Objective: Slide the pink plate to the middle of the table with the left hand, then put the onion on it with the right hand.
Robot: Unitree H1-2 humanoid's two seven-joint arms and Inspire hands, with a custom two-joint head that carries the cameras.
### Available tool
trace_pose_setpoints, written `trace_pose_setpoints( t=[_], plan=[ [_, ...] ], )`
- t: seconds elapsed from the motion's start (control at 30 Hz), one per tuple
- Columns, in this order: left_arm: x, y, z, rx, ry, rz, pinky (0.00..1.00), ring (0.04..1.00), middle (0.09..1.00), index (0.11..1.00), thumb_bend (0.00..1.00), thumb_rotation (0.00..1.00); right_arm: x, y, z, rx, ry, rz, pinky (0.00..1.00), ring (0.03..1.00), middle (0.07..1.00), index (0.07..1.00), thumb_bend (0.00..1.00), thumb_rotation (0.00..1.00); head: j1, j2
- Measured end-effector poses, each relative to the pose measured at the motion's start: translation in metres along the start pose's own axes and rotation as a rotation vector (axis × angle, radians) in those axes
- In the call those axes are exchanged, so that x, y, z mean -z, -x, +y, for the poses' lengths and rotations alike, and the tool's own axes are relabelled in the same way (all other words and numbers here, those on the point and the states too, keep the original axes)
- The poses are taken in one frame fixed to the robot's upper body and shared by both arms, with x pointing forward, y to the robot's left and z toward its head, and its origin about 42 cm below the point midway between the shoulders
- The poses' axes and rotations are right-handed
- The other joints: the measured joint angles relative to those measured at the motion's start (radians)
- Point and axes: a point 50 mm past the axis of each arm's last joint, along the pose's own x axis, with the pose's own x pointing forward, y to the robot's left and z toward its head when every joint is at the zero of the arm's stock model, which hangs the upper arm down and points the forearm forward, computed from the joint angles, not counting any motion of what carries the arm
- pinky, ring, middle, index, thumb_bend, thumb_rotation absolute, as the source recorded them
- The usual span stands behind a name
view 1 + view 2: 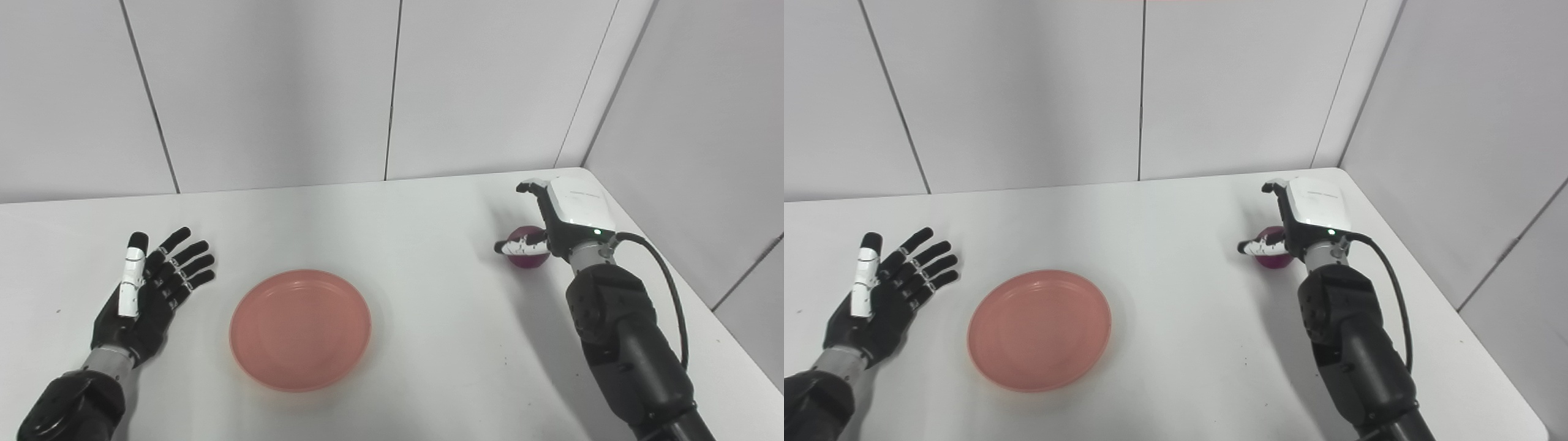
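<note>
The pink plate (300, 329) lies flat on the white table, a little left of the middle. My left hand (150, 291) rests palm up to the left of it, open and empty, a short gap from the rim. At the far right, the dark purple onion (527, 258) sits on the table under my right hand (554, 223). The white thumb (520, 247) lies across the onion's near side and the fingers (531, 187) reach out beyond it. Most of the onion shows, and the grip is not closed.
The table's right edge (686, 275) runs close beside my right arm, and its back edge meets grey wall panels (392, 92). Bare tabletop (441, 294) separates the plate from the onion.
</note>
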Motion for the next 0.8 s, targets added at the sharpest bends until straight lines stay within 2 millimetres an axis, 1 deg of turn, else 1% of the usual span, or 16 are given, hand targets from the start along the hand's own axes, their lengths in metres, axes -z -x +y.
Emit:
trace_pose_setpoints(
  t=[0.03, 0.17, 0.27, 0.4, 0.5, 0.53, 0.57, 0.7, 0.8],
  plan=[
    [0.0, 0.0, 0.0, 0.001, 0.003, -0.001, 0.77, 0.777, 0.783, 0.843, 0.69, 0.9, 0.001, -0.001, 0.001, -0.013, 0.015, 0.012, 0.68, 0.791, 0.815, 0.787, 1.0, 0.38, 0.0, -0.002],
    [0.0, 0.0, 0.0, 0.001, 0.003, 0.001, 0.76, 0.775, 0.781, 0.84, 0.7, 0.91, 0.004, -0.004, 0.006, -0.043, 0.039, 0.034, 0.69, 0.807, 0.823, 0.787, 1.0, 0.37, 0.0, -0.002],
    [0.0, -0.001, -0.001, 0.002, 0.002, 0.001, 0.76, 0.775, 0.78, 0.842, 0.69, 0.91, 0.005, -0.007, 0.007, -0.052, 0.05, 0.043, 0.73, 0.83, 0.839, 0.794, 1.0, 0.36, 0.003, -0.003],
    [0.0, -0.001, -0.001, 0.002, 0.003, 0.001, 0.77, 0.779, 0.786, 0.85, 0.7, 0.91, 0.005, -0.013, 0.006, -0.057, 0.057, 0.052, 0.75, 0.831, 0.839, 0.802, 1.0, 0.36, 0.005, -0.005],
    [0.0, -0.001, -0.001, 0.002, 0.005, 0.0, 0.77, 0.777, 0.785, 0.853, 0.7, 0.91, 0.007, -0.014, 0.008, -0.077, 0.055, 0.056, 0.73, 0.82, 0.833, 0.803, 0.99, 0.36, 0.008, -0.003],
    [0.0, -0.001, -0.001, 0.001, 0.005, 0.0, 0.76, 0.774, 0.783, 0.852, 0.7, 0.91, 0.007, -0.014, 0.009, -0.082, 0.051, 0.055, 0.7, 0.807, 0.829, 0.803, 0.99, 0.36, 0.009, -0.003],
    [0.0, -0.001, -0.001, 0.001, 0.005, 0.0, 0.76, 0.773, 0.782, 0.852, 0.7, 0.91, 0.008, -0.015, 0.01, -0.088, 0.044, 0.053, 0.69, 0.802, 0.827, 0.802, 0.99, 0.35, 0.011, -0.003],
    [0.0, -0.001, -0.001, 0.002, 0.005, 0.001, 0.77, 0.779, 0.787, 0.856, 0.7, 0.91, 0.01, -0.017, 0.016, -0.117, 0.023, 0.053, 0.69, 0.806, 0.82, 0.799, 1.0, 0.35, 0.011, -0.003],
    [0.0, -0.001, -0.001, 0.002, 0.005, 0.001, 0.77, 0.778, 0.786, 0.852, 0.71, 0.9, 0.009, -0.017, 0.016, -0.114, 0.002, 0.044, 0.68, 0.81, 0.821, 0.801, 1.0, 0.36, 0.014, -0.005]
  ],
)
